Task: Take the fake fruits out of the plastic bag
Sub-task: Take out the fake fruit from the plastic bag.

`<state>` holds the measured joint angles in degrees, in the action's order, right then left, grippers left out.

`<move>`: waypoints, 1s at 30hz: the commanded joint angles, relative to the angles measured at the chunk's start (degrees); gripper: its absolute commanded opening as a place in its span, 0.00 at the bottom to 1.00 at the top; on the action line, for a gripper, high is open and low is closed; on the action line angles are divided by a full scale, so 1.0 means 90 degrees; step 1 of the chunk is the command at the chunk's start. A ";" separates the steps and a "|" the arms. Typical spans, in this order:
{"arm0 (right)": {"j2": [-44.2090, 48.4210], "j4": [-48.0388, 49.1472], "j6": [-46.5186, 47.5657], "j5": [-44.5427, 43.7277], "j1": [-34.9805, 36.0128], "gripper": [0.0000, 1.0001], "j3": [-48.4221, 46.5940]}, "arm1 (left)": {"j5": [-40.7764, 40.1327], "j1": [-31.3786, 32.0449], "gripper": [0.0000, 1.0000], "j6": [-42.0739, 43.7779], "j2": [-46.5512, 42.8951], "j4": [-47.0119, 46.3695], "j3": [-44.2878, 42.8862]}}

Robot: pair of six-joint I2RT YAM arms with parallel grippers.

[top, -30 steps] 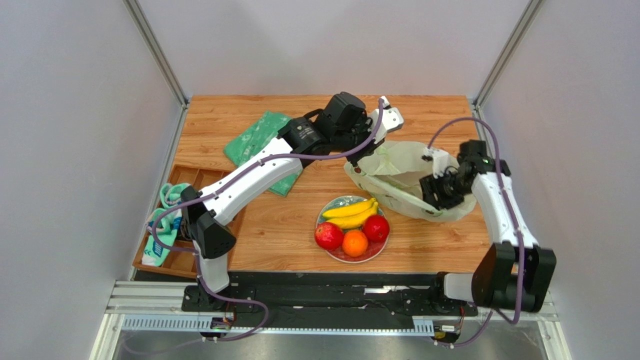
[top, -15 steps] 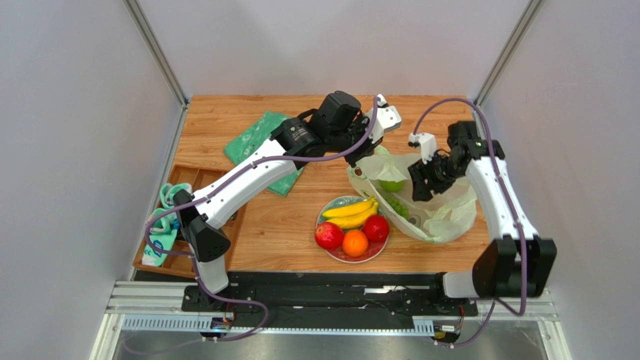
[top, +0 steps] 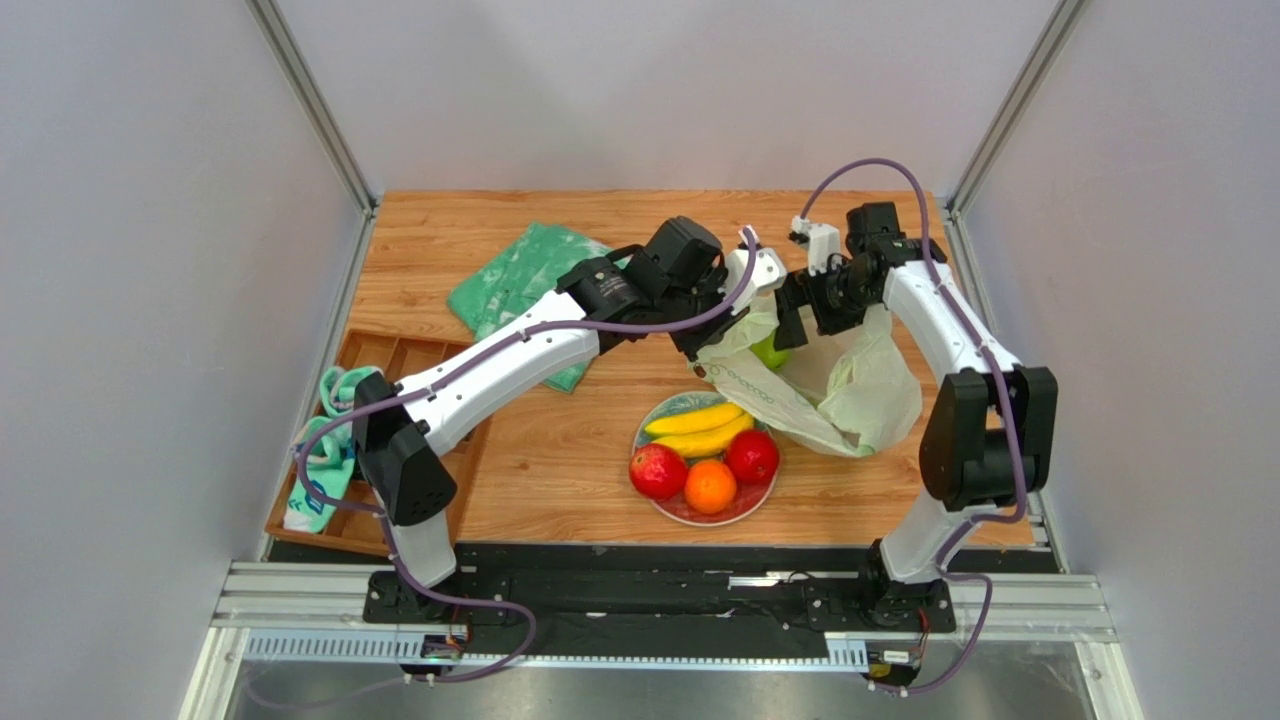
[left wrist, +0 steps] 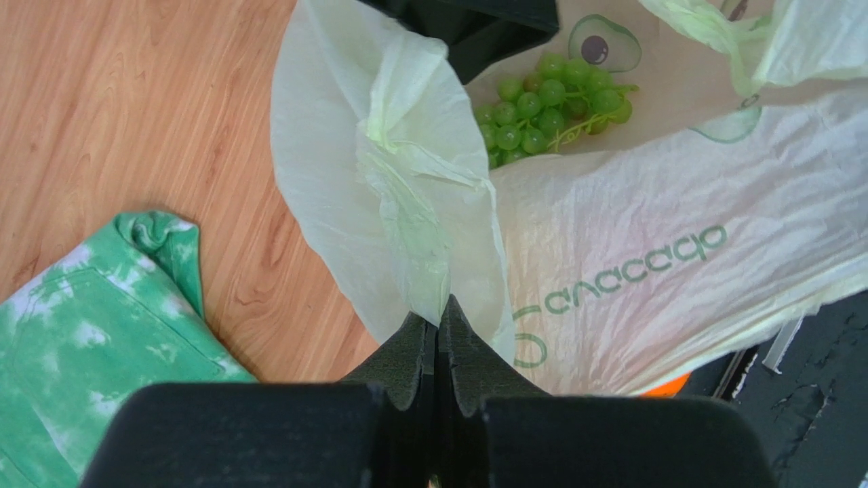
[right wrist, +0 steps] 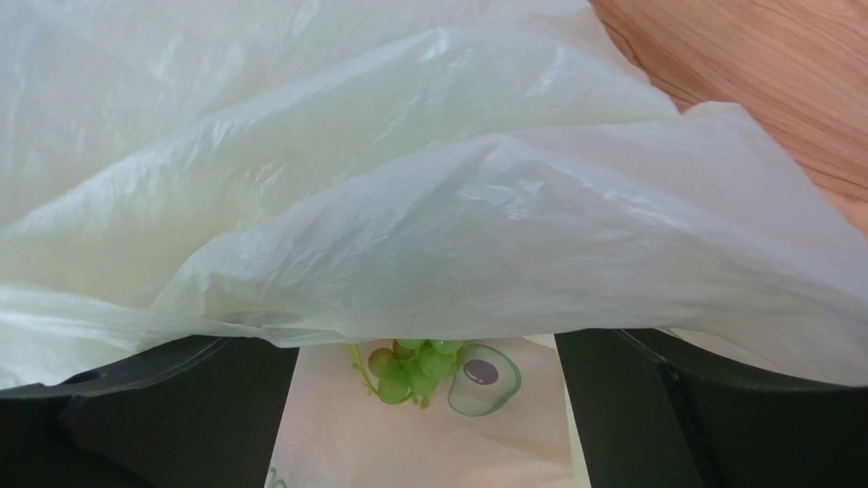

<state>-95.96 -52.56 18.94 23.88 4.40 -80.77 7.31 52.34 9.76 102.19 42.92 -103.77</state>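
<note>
Over on the right side of the table [top: 451,225], the plastic bag [top: 842,398] is lying crumpled beside the plate [top: 661,411] that's carrying bananas [top: 699,428], two red fruits [top: 657,471] and an orange [top: 709,486]. Left gripper [left wrist: 438,325] is pinching the bag's edge tight, right gripper [right wrist: 428,417] is gaping wide under a fold, and grapes [left wrist: 545,107] are sitting inside.

**Thin Film, Glossy Plastic, Grained Wood**

The plastic bag [left wrist: 652,234] I see is a thin translucent film, pale yellow-green, crinkled, with a weak shine on its folds. The grape cluster [left wrist: 550,107] inside looks like smooth, glossy plastic. The orange [top: 709,486] and the banana bunch [top: 699,428] shine in the same way. The table [left wrist: 122,122] is wood with clear grain and a satin finish. The cloth [left wrist: 82,336] is soft matt fabric. My left fingers [left wrist: 408,356] are matt black.
</note>
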 commanded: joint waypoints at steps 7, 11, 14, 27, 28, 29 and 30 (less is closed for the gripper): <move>-0.1455 0.0332 -0.0796 0.0100 0.0262 0.96 -0.1395 | 0.0115 -0.0034 0.00 -0.0176 0.0052 -0.0130 -0.0355; -0.1788 0.0264 -0.0796 0.0033 0.0477 0.97 -0.1572 | 0.0184 -0.0034 0.00 -0.0196 0.0061 -0.0120 -0.0306; -0.2042 0.0244 -0.0796 -0.0221 0.0633 0.96 -0.1601 | 0.0272 -0.0034 0.00 -0.0215 0.0052 -0.0101 -0.0297; -0.1556 -0.0049 -0.0435 0.0042 0.0536 0.36 -0.1573 | -0.0060 -0.0034 0.00 0.0038 0.0130 -0.0169 -0.0257; -0.1419 -0.0127 -0.0328 0.0061 0.0517 0.35 -0.1514 | -0.0128 -0.0034 0.00 0.0048 0.0149 -0.0188 -0.0277; -0.1118 -0.0185 -0.0259 0.0052 0.0478 0.34 -0.1417 | -0.0148 -0.0034 0.00 0.0077 0.0149 -0.0198 -0.0287; -0.0950 -0.0244 -0.0201 0.0033 0.0439 0.32 -0.1339 | -0.0177 -0.0044 0.00 0.0097 0.0159 -0.0208 -0.0306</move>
<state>-114.21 -52.73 14.11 23.53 9.69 -93.62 7.49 52.34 9.39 102.89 42.57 -104.57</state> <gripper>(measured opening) 0.666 0.009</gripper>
